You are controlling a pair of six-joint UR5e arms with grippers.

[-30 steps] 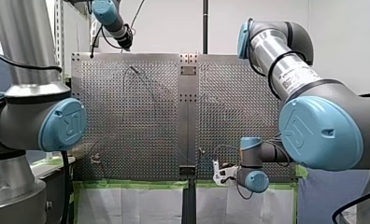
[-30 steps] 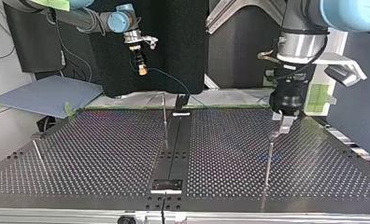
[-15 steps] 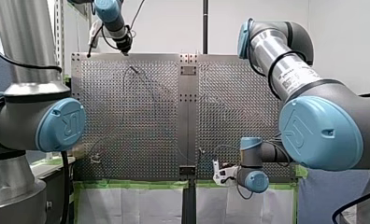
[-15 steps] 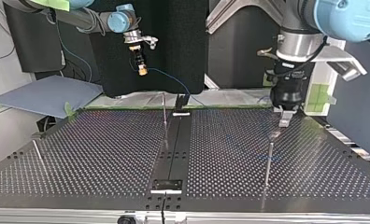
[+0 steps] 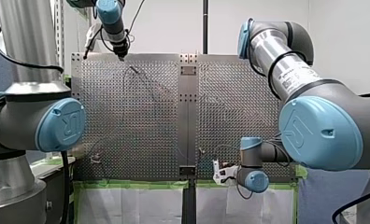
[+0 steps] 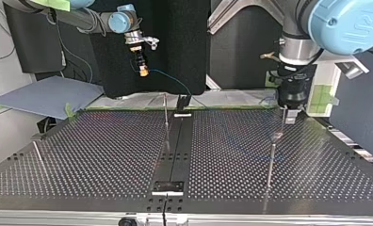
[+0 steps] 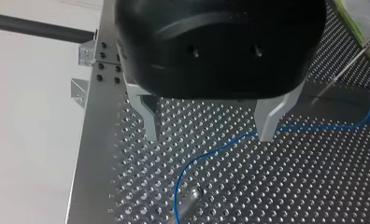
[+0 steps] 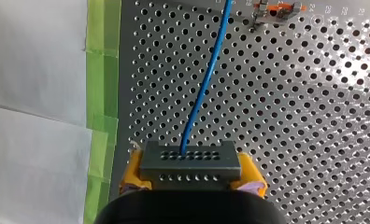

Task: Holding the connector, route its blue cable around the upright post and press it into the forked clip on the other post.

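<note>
where the right wrist view looked along the tool, the connector [image 8: 190,161], a dark grey block with rows of small holes, sat clamped between the yellow pads [image 8: 132,170] of my right gripper [image 8: 192,176]. the blue cable [image 8: 206,88] left the connector's face and ran ahead of the gripper over the perforated table [image 8: 314,116], toward an orange and metal part [image 8: 276,6] at the far end of that view. in the top view this gripper hung raised at the view's left, over the table's far edge, and the cable sloped down from it toward the middle strip [image 6: 175,155].

in the left wrist view the cable crossed the table below my left gripper [image 7: 209,134], passed behind one of its metal fingers [image 7: 269,114], then curved down just beside the tip of a post [image 7: 188,201]. contact between cable and post could not be determined. this gripper's fingers stood spread apart, released, with nothing between them. in the top view it hung at the view's right, above the table, with the post standing in front of it.

a second post [image 6: 166,123] stood beside the middle strip, and a third post [image 6: 38,157] near the top view's left edge. green tape [image 8: 101,79] and a white sheet [image 8: 33,70] bordered the table beside my right gripper.
</note>
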